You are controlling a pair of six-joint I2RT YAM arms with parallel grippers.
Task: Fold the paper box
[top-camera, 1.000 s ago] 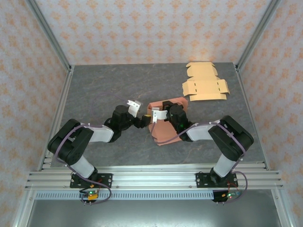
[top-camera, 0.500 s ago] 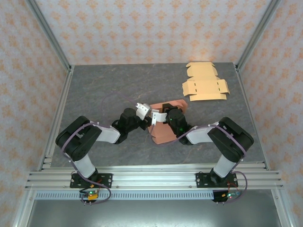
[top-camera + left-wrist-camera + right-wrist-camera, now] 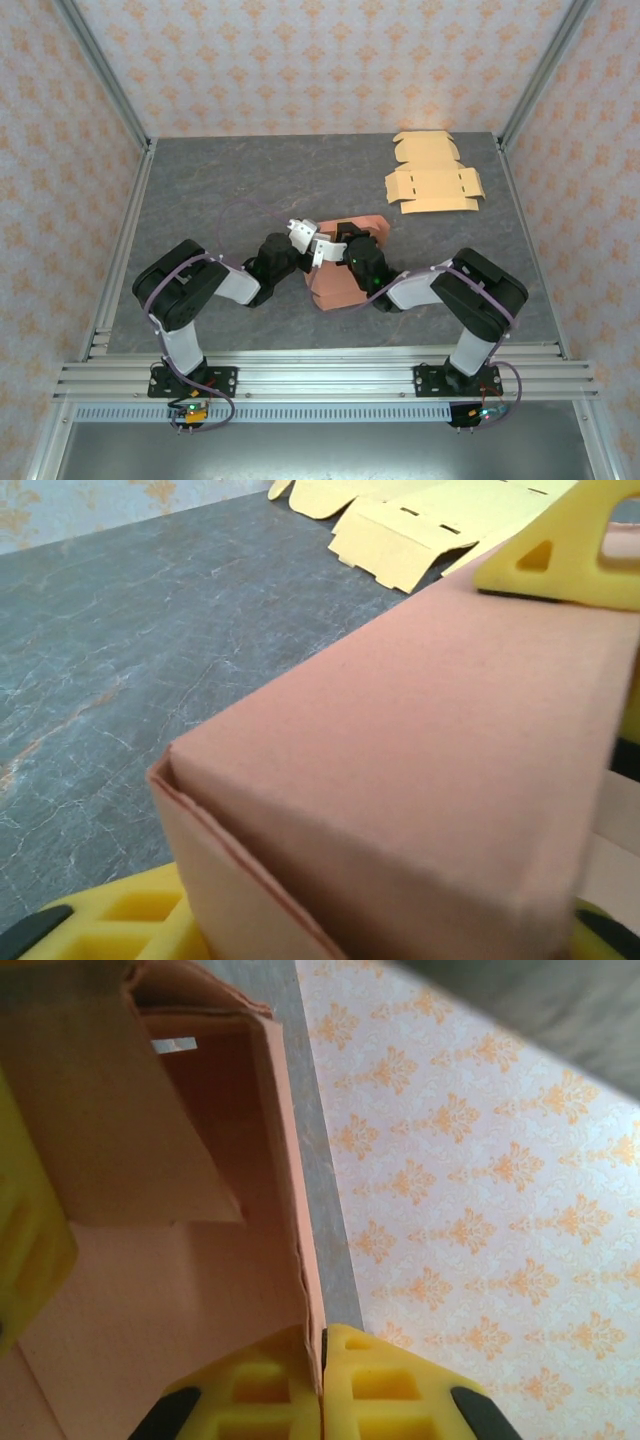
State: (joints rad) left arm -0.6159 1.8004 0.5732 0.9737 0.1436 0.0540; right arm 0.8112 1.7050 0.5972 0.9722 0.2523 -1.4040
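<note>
- Right gripper: the yellow pads are closed flat together on one thin upright wall of the pink paper box, pinching it at its top edge. The wrist view looks down into the open interior, where an inner flap leans inward.
- Judgement: this pinch anchors the box and holds that wall upright while the other arm works.
- Left gripper: the jaws stand part-way apart, straddling a closed corner of the box. One finger stands on each side of the box end. Both are still closing in on the card, so this reads as a clamp about to form across the box.
- Box position: mid-table, between the two wrists. Both arms reach inward and the grippers almost meet over its left end.
- Judgement: a squaring step, part-way through folding, since the interior is still open.
- Flat tan box blanks lie at the far right, well apart.
- Risk: thin card may buckle under opposed grips.
</note>
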